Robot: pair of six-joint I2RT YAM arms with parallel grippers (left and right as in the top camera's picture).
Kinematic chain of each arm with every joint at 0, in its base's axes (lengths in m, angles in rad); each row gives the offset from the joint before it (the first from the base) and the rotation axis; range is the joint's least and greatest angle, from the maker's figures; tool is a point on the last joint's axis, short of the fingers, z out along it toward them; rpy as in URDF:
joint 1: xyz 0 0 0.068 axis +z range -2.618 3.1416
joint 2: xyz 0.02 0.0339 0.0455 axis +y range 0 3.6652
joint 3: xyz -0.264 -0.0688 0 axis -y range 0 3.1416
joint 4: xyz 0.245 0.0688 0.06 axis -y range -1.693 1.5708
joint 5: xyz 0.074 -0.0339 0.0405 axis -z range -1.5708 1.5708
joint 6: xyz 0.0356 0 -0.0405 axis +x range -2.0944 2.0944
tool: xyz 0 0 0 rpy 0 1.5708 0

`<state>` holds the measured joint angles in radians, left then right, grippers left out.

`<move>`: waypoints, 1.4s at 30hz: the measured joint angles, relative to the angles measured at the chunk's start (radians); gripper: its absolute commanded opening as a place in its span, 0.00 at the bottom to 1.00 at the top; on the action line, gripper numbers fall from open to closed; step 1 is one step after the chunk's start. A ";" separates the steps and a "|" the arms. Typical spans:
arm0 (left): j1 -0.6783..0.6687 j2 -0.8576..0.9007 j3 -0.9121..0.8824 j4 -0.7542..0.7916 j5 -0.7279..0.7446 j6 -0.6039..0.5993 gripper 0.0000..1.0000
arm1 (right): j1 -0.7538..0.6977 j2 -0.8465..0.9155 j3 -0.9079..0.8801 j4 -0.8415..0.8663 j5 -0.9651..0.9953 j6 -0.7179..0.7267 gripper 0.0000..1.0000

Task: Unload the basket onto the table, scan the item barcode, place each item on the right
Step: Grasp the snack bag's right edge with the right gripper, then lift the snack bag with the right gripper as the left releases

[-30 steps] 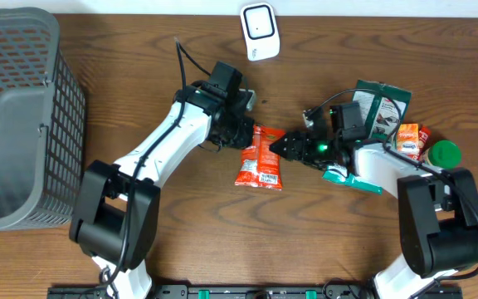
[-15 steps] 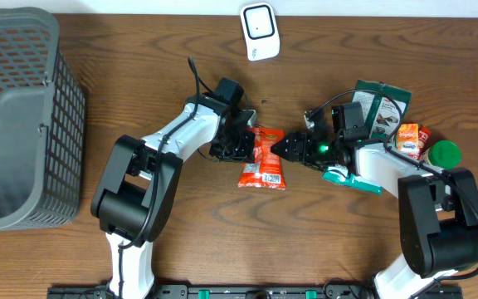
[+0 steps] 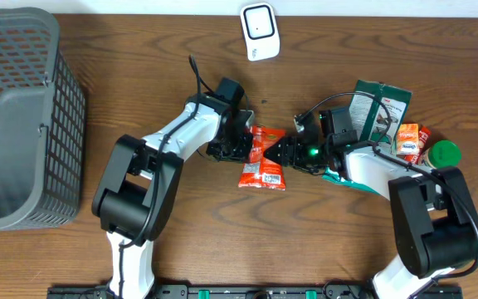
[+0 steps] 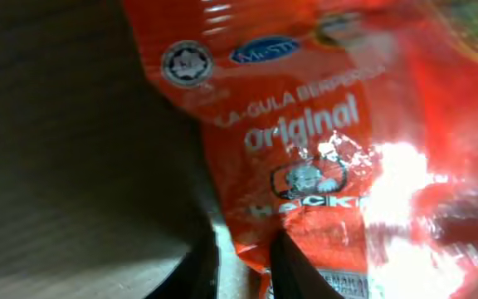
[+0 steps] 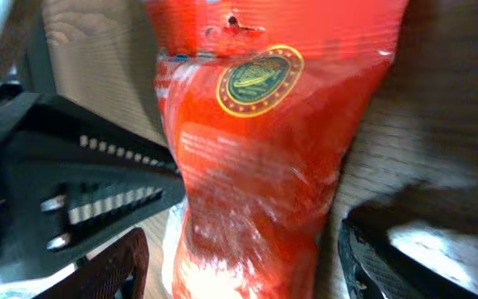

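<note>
The overhead view alone shows both arms bent inward across the worktop (image 3: 181,232), meeting at the red packet (image 3: 262,158) at mid-frame. Only the left wrist view shows the left tool (image 4: 243,267) narrow, nipping the packet's lower edge. Only the right wrist view shows the right tool (image 5: 243,262) spread wide, straddling it.

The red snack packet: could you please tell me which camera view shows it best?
The overhead view: only it shows almost the whole red snack packet. The left wrist view crops to its printed face, and the right wrist view to one end with a green-gold seal.
</note>
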<state>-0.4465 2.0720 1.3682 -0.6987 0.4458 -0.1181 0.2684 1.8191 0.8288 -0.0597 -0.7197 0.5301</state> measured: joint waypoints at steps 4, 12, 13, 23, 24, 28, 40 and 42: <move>0.000 0.000 0.000 0.001 -0.013 0.003 0.23 | 0.010 0.010 0.000 0.022 0.005 0.018 0.64; 0.000 0.000 0.000 0.001 -0.016 0.010 0.23 | 0.023 0.035 0.001 0.078 0.005 0.027 0.57; 0.000 0.000 0.000 0.001 -0.016 0.011 0.23 | 0.026 0.039 0.001 0.085 0.005 0.028 0.55; 0.000 0.000 0.001 0.001 -0.016 0.011 0.23 | 0.073 0.052 0.002 0.093 0.047 0.005 0.31; 0.000 0.000 0.001 0.000 -0.015 0.011 0.24 | 0.074 0.052 0.002 0.093 0.048 0.005 0.31; 0.000 -0.006 0.000 0.000 -0.028 0.011 0.27 | 0.074 0.053 0.002 0.098 0.047 0.002 0.31; 0.014 -0.240 -0.006 -0.005 -0.177 -0.009 0.50 | 0.086 -0.064 -0.004 0.001 0.124 -0.090 0.01; 0.026 -0.304 -0.006 -0.013 -0.203 -0.023 0.52 | 0.086 -0.119 -0.006 -0.040 0.176 -0.104 0.01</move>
<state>-0.4210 1.7676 1.3617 -0.7120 0.2432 -0.1406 0.3546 1.7004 0.8223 -0.0998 -0.5438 0.4263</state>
